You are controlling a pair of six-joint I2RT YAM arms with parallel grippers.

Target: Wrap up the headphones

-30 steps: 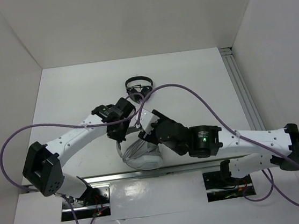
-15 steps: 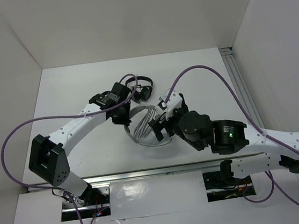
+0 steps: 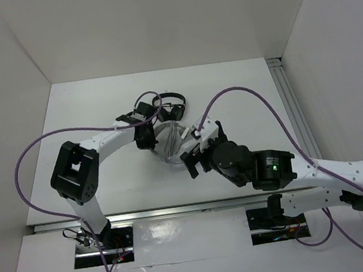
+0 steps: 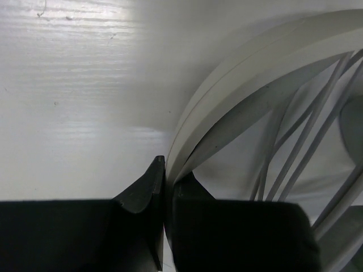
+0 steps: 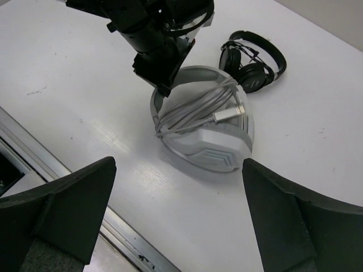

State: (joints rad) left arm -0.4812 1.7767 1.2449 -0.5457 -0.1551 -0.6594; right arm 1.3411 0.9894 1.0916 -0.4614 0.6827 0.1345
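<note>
Two things differ from a second ago: the headphones (image 5: pixel 204 136) have travelled from the near edge of the table (image 5: pixel 62 68) towards its middle, and the right gripper (image 5: pixel 177 167) has drawn back from them; it now hangs above them with jaws spread wide and nothing between. Left gripper (image 4: pixel 168 175) is clenched on the rim of the headband, as the left wrist view shows close up; the headphones lie on the table, just beside the black headphones (image 5: pixel 253 59). Cable (image 5: pixel 193 110) runs in several turns across the inside of the band, its plug (image 5: pixel 228 113) resting loose on top; so the winding looks all but done, and what remains, I judge, is securing the plug so the turns do not spring loose when the left lets go.
</note>
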